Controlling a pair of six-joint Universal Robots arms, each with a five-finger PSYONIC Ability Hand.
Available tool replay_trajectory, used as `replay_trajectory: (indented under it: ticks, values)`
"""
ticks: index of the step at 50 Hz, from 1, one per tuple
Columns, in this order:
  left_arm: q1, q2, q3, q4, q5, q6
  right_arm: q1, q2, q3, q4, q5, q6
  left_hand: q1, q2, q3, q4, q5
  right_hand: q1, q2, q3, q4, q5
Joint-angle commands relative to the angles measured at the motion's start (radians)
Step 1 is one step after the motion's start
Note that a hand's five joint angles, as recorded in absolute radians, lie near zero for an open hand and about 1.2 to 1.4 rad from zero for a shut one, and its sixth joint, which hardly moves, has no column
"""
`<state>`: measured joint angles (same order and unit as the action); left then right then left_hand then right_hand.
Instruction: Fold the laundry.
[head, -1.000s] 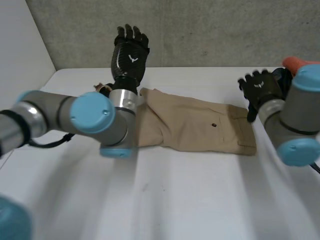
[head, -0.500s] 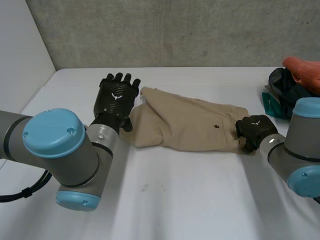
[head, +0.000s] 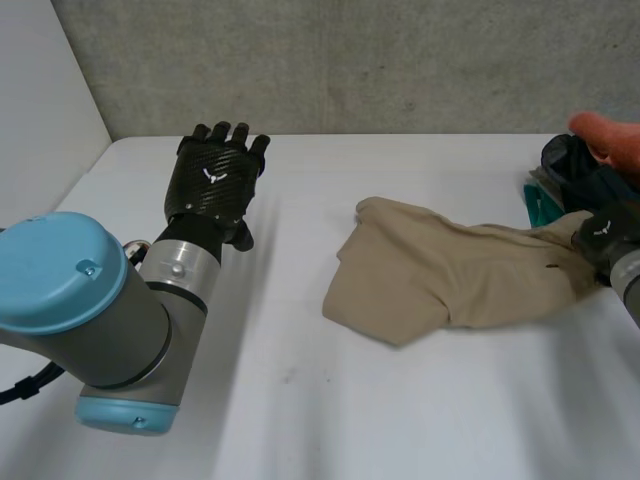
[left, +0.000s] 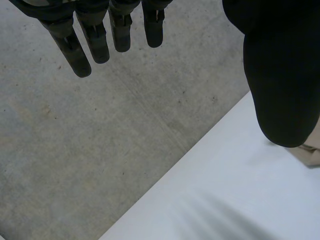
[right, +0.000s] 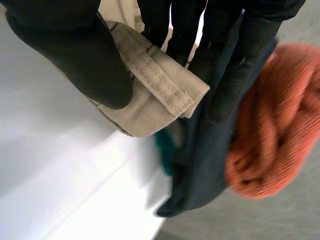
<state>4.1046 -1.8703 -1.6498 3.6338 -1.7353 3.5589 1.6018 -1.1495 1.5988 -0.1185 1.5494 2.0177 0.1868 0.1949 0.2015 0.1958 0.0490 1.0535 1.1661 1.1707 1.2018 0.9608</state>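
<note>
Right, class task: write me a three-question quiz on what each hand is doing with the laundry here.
1. True or false: the left hand holds the beige shorts.
2. The right hand pinches the shorts at: A the middle, B a stitched edge, C nowhere.
3. What colour is the knitted garment beside the dark garment?
Key: 1 false; 2 B; 3 orange.

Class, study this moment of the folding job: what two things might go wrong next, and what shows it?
The right hand pinches only the waistband's edge of the tan shorts, so it may slip. The dark garment lies right beside its fingers and might get snagged too.
</note>
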Motion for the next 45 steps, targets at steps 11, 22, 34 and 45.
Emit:
replay_trajectory:
  ticks: [11,22,34,45]
  values:
    - [-0.001,0.02,-0.008,0.005,-0.004,0.0,0.432,0.143,-0.066,-0.395,-0.388,-0.033,-0.011,-0.02,-0.026,-0.02,-0.048,0.343,0.23,0.226,0.194,0.261]
    - [-0.006,-0.007,0.08,0.014,-0.003,0.002,0.488,0.153,-0.088,-0.352,-0.477,0.082,-0.011,-0.02,-0.026,-0.02,-0.048,-0.575,-0.688,-0.692,-0.723,-0.657]
    - [-0.092,-0.262,0.408,0.003,0.025,0.003,0.356,-0.067,-0.077,-0.258,-0.281,0.908,-0.011,-0.02,-0.026,-0.02,-0.048,-0.879,-0.992,-0.996,-1.027,-0.961]
    - [-0.159,-0.53,0.692,-0.133,0.192,-0.014,0.231,-0.001,-0.206,0.032,-0.273,0.984,-0.011,-0.02,-0.026,-0.02,-0.048,-0.879,-0.992,-0.996,-1.027,-0.961]
